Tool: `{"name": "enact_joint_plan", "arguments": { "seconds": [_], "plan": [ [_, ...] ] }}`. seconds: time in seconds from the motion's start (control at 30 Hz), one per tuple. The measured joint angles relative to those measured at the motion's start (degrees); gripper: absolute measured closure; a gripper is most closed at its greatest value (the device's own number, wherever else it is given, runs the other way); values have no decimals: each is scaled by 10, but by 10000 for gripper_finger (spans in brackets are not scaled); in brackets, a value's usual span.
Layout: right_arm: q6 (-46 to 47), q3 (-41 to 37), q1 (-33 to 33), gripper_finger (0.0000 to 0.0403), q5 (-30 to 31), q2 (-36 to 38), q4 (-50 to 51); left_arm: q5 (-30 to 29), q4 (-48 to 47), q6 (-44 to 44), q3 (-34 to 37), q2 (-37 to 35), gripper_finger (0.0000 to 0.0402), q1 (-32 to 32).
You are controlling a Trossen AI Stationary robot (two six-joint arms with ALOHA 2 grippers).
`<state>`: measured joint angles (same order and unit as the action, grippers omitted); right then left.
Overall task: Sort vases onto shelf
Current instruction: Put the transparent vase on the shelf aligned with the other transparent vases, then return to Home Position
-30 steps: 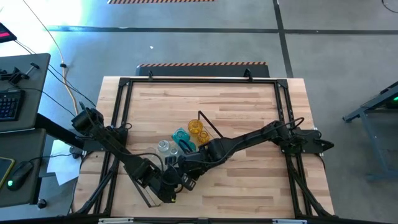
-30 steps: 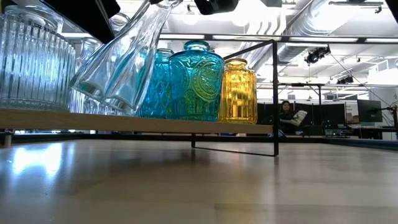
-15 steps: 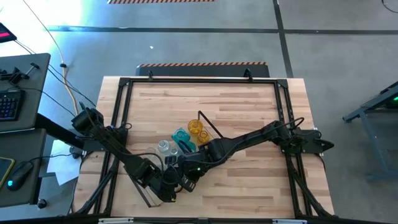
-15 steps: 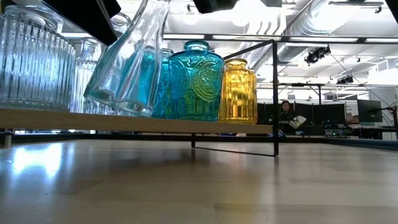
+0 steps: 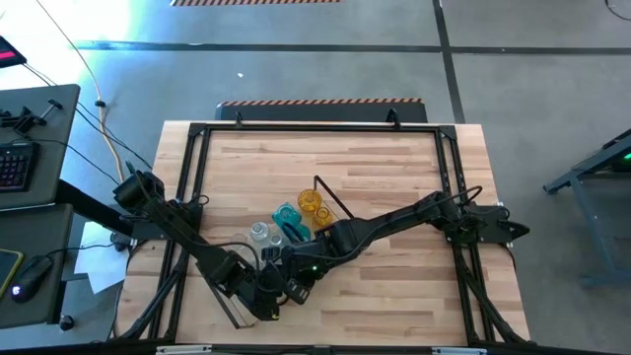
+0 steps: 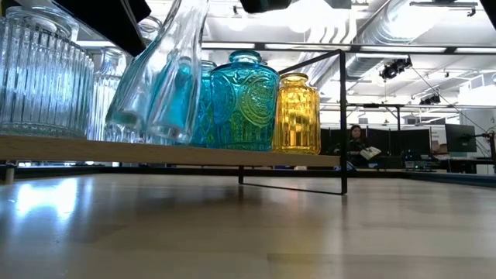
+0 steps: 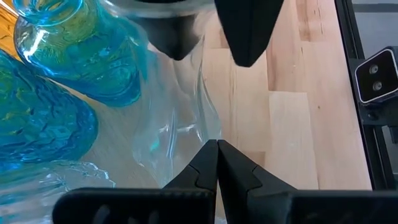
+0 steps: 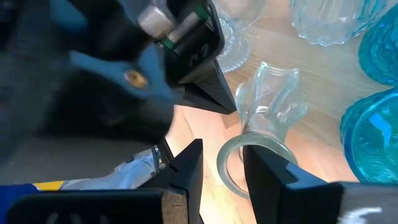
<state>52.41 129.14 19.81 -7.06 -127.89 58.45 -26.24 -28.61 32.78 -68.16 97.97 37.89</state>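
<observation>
- Amber, teal and clear glass cluster mid-table in the high view: an amber vase (image 5: 315,204), a teal vase (image 5: 286,217) and a ribbed clear vase (image 5: 259,234). Both arms meet just in front of them and hide the vase being handled.
- Only the low view shows the shelf (image 6: 232,157) edge-on. Over it a tapered clear vase (image 6: 159,85) leans, long axis tilted, narrow neck up and wide foot down at the board. It is beside the teal and amber vases.
- Left wrist view: the left gripper (image 7: 217,144) has its fingertips pressed together on nothing. The tapered vase stands just past them, one of the other arm's dark fingers inside its neck, the other outside.
- Right wrist view: the right gripper (image 8: 222,148) looks down the vase's axis. One side of its round mouth sits between the fingers (image 8: 267,171), which are part open, and the foot points away.
</observation>
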Motion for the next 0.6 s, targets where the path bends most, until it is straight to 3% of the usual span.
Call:
{"name": "enact_joint_plan", "arguments": {
  "seconds": [0.27, 0.6],
  "plan": [
    [-17, 54, -3, 313, 31, 0, 27, -2, 6, 1, -1, -2, 401, -1],
    [-8, 43, 0, 313, 11, 1, 26, 0, 1, 1, 0, -2, 402, -1]
  ]
}}
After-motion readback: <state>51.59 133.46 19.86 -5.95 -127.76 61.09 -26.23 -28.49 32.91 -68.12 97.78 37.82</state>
